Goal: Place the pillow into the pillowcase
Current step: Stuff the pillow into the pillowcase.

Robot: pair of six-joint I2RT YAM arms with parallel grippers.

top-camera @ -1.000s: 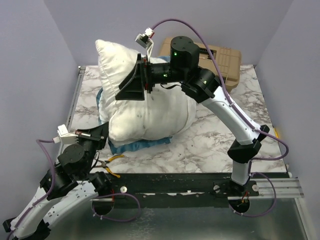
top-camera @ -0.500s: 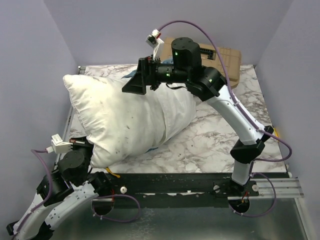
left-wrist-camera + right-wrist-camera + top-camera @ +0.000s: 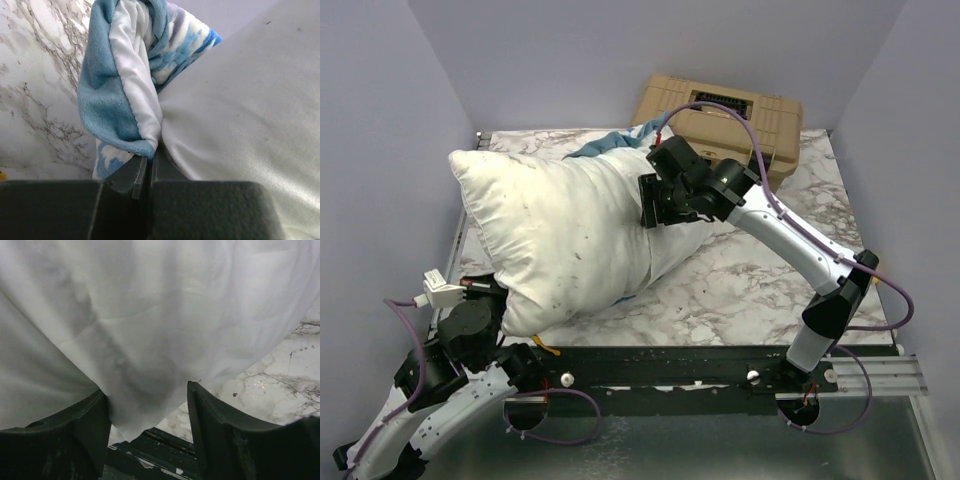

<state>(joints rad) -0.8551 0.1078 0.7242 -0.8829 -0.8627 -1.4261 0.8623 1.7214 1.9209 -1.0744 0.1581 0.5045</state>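
Note:
The white pillow (image 3: 560, 230) lies slanted over the left half of the marble table (image 3: 750, 280). A bit of the blue pillowcase (image 3: 608, 145) sticks out behind it. My right gripper (image 3: 648, 203) is down at the pillow's right end. In the right wrist view it (image 3: 147, 425) stands open, a fold of the pillow (image 3: 150, 330) hanging between the fingers (image 3: 220, 440) and touching only the left one. My left gripper (image 3: 147, 167), tucked under the pillow's near left corner, is shut on the pillowcase's (image 3: 117, 100) blue frilled edge, with the pillow (image 3: 240, 110) beside it.
A tan hard case (image 3: 725, 112) stands at the back right. Yellow-handled pliers (image 3: 545, 346) peek out at the front edge under the pillow. A black rail (image 3: 670, 362) runs along the near edge. Purple walls close in on both sides.
The pillow has tipped from upright to lying leftward across the table. My right gripper came down from above it to its right end, jaws narrowing. The left gripper stayed shut.

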